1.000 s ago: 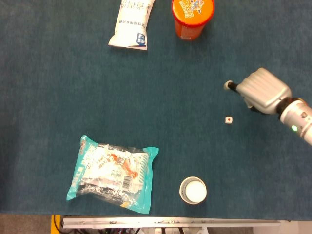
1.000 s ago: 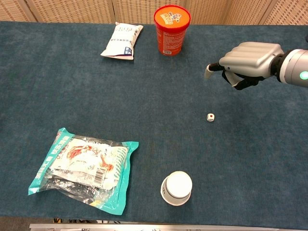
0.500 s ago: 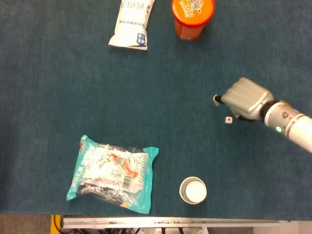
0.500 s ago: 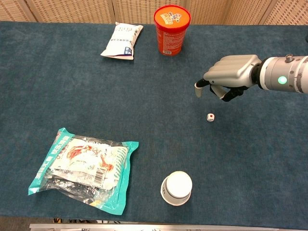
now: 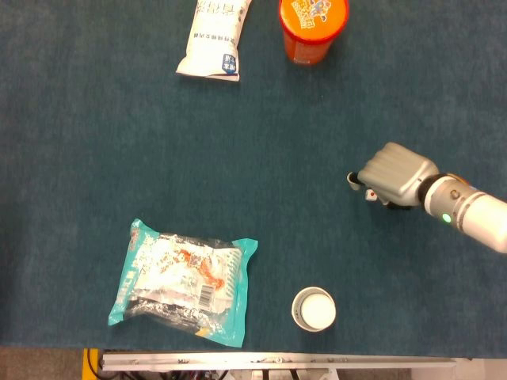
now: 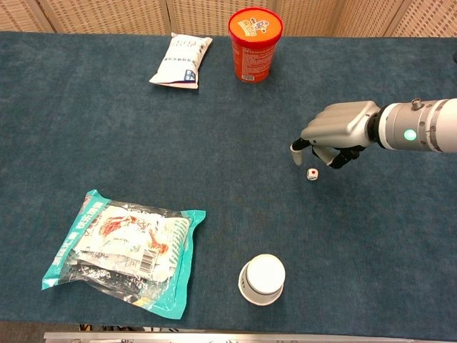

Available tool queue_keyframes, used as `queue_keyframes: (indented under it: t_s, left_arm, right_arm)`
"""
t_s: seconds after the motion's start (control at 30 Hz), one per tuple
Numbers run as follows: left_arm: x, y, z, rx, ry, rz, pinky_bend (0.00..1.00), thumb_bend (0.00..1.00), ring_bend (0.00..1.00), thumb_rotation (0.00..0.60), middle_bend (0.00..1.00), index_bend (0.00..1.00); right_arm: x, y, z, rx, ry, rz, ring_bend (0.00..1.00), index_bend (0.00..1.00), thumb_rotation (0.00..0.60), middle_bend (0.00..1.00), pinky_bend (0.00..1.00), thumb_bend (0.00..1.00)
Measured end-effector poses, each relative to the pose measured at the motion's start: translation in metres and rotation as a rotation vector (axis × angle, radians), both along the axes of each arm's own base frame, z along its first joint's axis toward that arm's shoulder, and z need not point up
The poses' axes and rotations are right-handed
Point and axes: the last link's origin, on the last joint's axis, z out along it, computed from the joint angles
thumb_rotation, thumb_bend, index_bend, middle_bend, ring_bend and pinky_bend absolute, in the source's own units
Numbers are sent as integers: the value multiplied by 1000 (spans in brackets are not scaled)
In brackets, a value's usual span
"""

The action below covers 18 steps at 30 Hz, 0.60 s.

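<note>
A small white die (image 6: pixel 312 174) with red pips lies on the blue cloth at the right of centre. My right hand (image 6: pixel 335 128) hovers palm down just above it, with fingers curved downward and apart and the thumb to the die's right. I see nothing held in it. In the head view the right hand (image 5: pixel 392 174) covers little of the die (image 5: pixel 370 194), most of which shows. My left hand appears in neither view.
An orange lidded tub (image 6: pixel 251 36) and a white pouch (image 6: pixel 180 61) stand at the far edge. A teal snack packet (image 6: pixel 125 250) lies near left. A white bottle, seen from above, sits near the front edge, below the die.
My right hand has moved left and towards me, coming down from the far right to just over the die. The die and everything else have stayed put.
</note>
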Motion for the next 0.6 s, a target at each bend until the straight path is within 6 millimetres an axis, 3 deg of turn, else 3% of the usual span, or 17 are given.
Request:
queue_keyframes:
  t_s: [0.6]
  left_arm:
    - [-2, -2, 1, 13, -10, 6, 456, 459, 352, 600, 529, 455]
  right_arm:
    - [-14, 3, -10, 18, 18, -40, 948, 313, 600, 971, 1000, 1000]
